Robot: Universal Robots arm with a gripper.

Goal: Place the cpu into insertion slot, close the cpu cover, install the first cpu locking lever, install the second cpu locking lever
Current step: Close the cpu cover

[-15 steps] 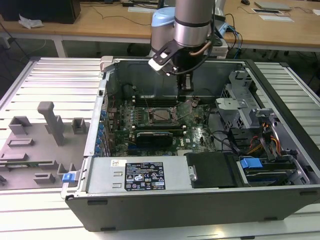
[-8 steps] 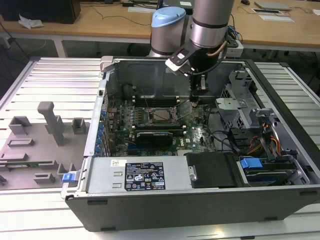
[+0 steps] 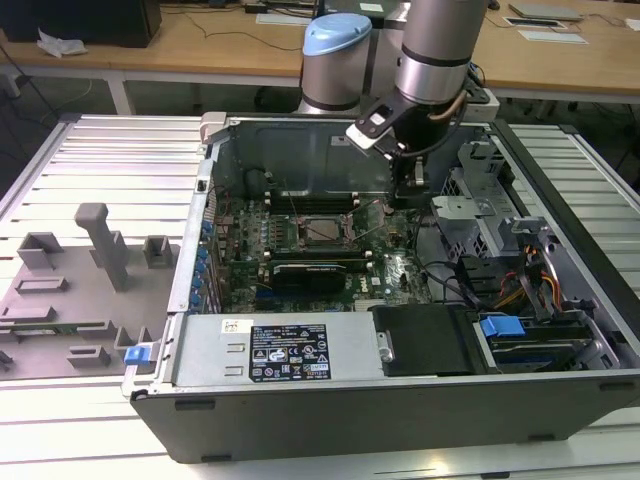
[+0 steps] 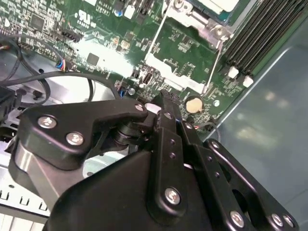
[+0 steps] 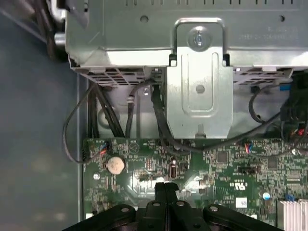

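In the exterior view your arm reaches steeply down into the open computer case. The gripper hangs just above the motherboard. The cpu lies flat in its socket, near the gripper toward the exterior view's left, and nothing touches it. The case rests on a slatted metal table. A grey fixture tray sits well away from the tool, and wooden desks stand behind the arm.

In the second wrist view the black fingers end close over the board, near a coin cell battery. Past the tips you see 1 corner of the socket, where the silvery cpu cover stands open beside the chip's pale top. Whether the levers are latched I cannot tell. Memory slots run alongside.

In the first wrist view the 2 fingertips of the gripper are pressed together with nothing between them. The battery lies just beside them, and a metal drive bracket with black cables lies beyond.
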